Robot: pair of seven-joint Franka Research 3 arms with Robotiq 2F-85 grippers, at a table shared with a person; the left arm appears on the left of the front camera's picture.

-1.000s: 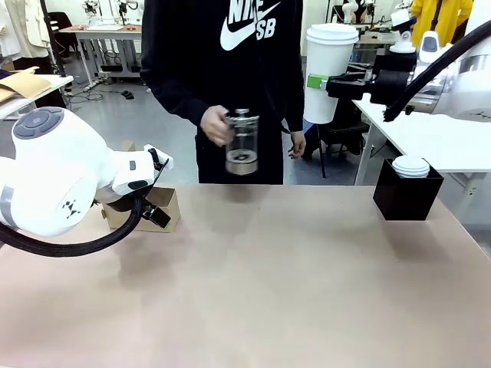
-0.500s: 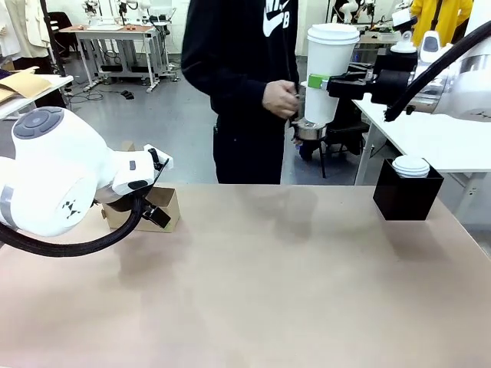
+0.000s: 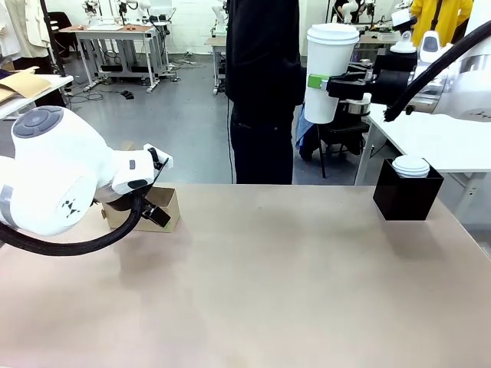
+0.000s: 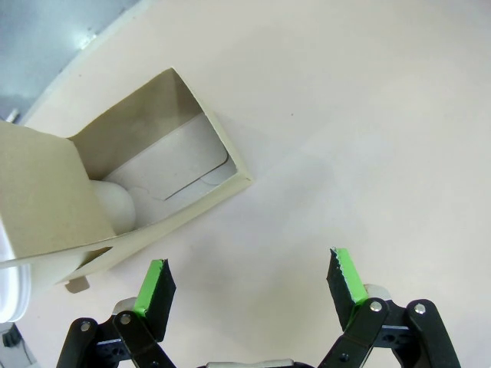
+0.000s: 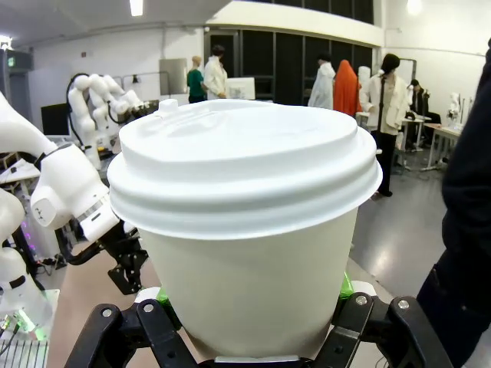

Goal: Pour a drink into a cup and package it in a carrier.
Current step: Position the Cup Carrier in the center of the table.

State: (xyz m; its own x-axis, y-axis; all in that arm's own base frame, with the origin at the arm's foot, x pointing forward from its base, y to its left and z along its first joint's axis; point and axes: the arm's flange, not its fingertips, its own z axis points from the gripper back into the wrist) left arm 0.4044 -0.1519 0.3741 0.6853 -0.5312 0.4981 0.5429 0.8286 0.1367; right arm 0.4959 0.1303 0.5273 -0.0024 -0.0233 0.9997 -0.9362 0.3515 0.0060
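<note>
**Front and wrist views.** The beige tabletop (image 3: 268, 291) was seen matte and plain. The brown carrier (image 3: 163, 207) was set near its left edge, and a black box (image 3: 405, 198) (topped with white lids) near its right. The left fingers (image 4: 249, 276) were spread wide over the tabletop just beside the carrier, gripping nothing. The lidded white cup (image 3: 330, 61) was clamped upright between the right fingers (image 3: 322, 83), well above the tabletop. A person in black (image 3: 265, 84) was seen at the far edge. A grey floor (image 3: 176, 115) and work tables (image 3: 115, 34) were seen beyond.
</note>
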